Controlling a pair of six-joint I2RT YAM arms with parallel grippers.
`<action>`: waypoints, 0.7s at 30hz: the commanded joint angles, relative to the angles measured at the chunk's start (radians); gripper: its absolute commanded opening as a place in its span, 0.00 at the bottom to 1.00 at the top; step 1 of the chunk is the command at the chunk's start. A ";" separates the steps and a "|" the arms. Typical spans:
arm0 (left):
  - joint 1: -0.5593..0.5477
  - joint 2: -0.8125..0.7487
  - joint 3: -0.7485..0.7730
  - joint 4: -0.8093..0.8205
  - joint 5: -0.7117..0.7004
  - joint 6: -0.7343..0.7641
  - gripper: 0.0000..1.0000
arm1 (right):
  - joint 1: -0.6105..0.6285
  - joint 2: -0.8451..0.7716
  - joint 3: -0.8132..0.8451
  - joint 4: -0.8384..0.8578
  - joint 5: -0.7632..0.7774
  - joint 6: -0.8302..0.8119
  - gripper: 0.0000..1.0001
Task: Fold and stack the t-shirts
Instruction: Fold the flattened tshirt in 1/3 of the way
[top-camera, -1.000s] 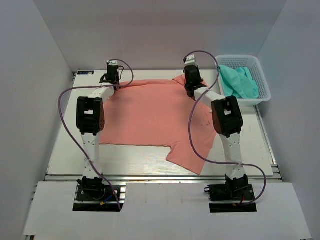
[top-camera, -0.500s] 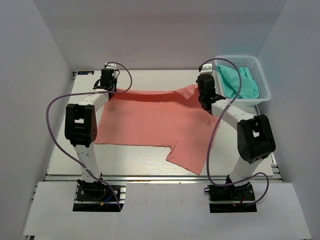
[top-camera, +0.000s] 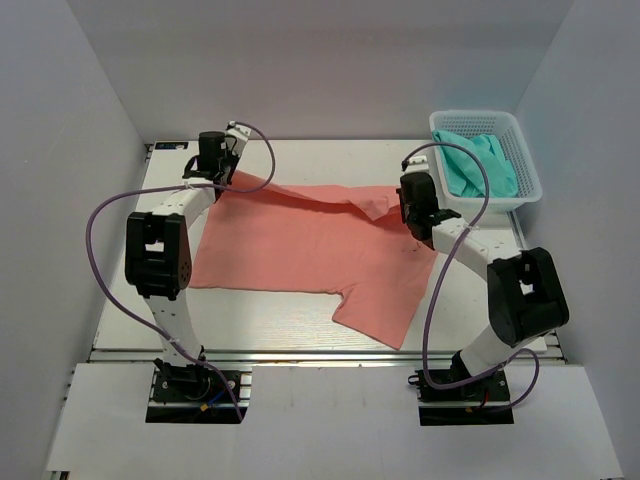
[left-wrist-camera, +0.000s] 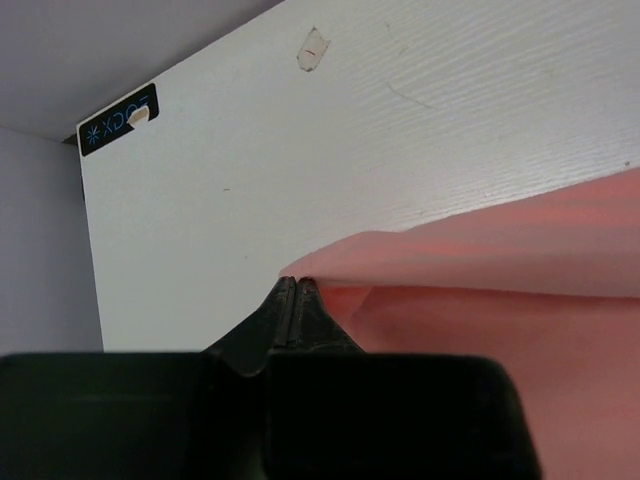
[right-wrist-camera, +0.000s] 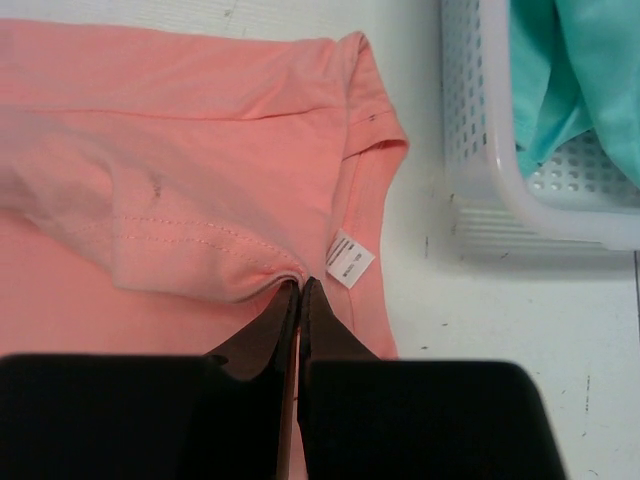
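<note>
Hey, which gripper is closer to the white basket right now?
Right. The right gripper pinches the pink shirt just beside the basket; the left gripper holds the shirt's other end, across the table.

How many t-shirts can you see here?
2. A salmon-pink t-shirt lies spread on the table, its far edge pinched by the left gripper and right gripper. A teal-green t-shirt sits bunched in the white basket. More may be hidden beneath it.

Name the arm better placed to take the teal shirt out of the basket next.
Right, probably. The right gripper, shut on the salmon shirt, is beside the basket holding the teal shirt; the left gripper pinches the shirt's far-left edge, well away from it.
</note>
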 joint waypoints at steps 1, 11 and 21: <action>0.003 -0.053 -0.045 -0.012 0.040 0.065 0.00 | 0.006 -0.053 -0.029 -0.015 -0.053 0.023 0.00; 0.003 -0.085 -0.215 -0.015 0.001 -0.044 0.38 | 0.011 -0.065 -0.136 -0.121 -0.108 0.170 0.03; 0.013 -0.227 -0.105 -0.143 -0.079 -0.223 1.00 | 0.017 -0.138 -0.044 -0.259 0.008 0.175 0.57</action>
